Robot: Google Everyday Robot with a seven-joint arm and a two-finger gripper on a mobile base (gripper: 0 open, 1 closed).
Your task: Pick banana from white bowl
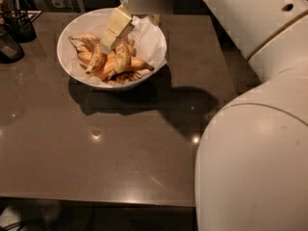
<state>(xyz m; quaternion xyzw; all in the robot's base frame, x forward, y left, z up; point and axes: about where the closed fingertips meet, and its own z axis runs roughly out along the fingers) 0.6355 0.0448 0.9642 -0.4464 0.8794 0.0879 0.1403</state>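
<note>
The white bowl [156, 42] stands at the far middle of the dark table, lined with crumpled white paper and holding several bananas. The banana [97, 60], short, yellow and brown-speckled, lies left of centre in the bowl. Other bananas [130, 64] lie beside it, and a darker one rests at the front. My gripper [115, 32], cream-coloured, reaches down from the top edge into the bowl. Its tip sits just above the bananas, right next to the speckled one. I cannot tell whether it touches any fruit.
Small dark containers [10, 44] stand at the table's far left edge. My white arm and body [255, 143] fill the right side and cover the table's right front corner. The table's front edge [96, 201] runs along the bottom.
</note>
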